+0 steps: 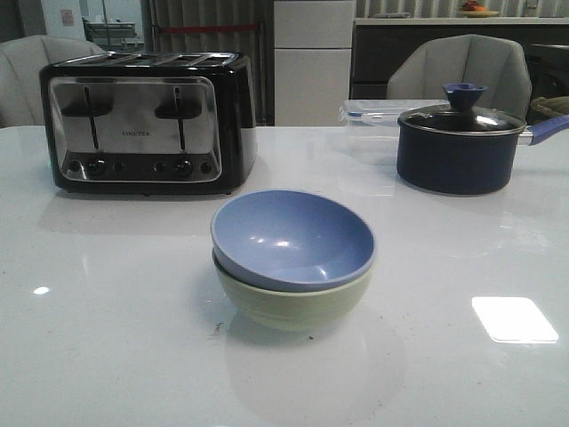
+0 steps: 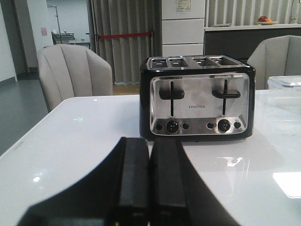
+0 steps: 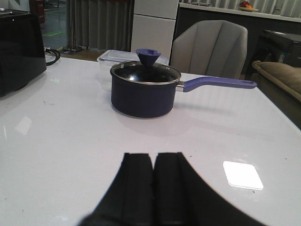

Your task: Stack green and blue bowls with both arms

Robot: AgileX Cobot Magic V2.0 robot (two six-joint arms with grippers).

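Note:
In the front view the periwinkle blue bowl (image 1: pixel 293 238) sits nested inside the pale sage green bowl (image 1: pixel 293 302) at the middle of the white table (image 1: pixel 107 338). Neither arm shows in the front view. My left gripper (image 2: pixel 149 143) is shut and empty, low over the table, facing the toaster. My right gripper (image 3: pixel 153 157) is shut and empty, low over the table, facing the navy pot. Neither wrist view shows the bowls.
A black and steel toaster (image 1: pixel 147 120) stands at the back left; it also shows in the left wrist view (image 2: pixel 197 99). A dark navy lidded pot (image 1: pixel 458 142) with a blue handle stands at the back right, a clear plastic box (image 1: pixel 369 120) beside it. Chairs stand behind the table.

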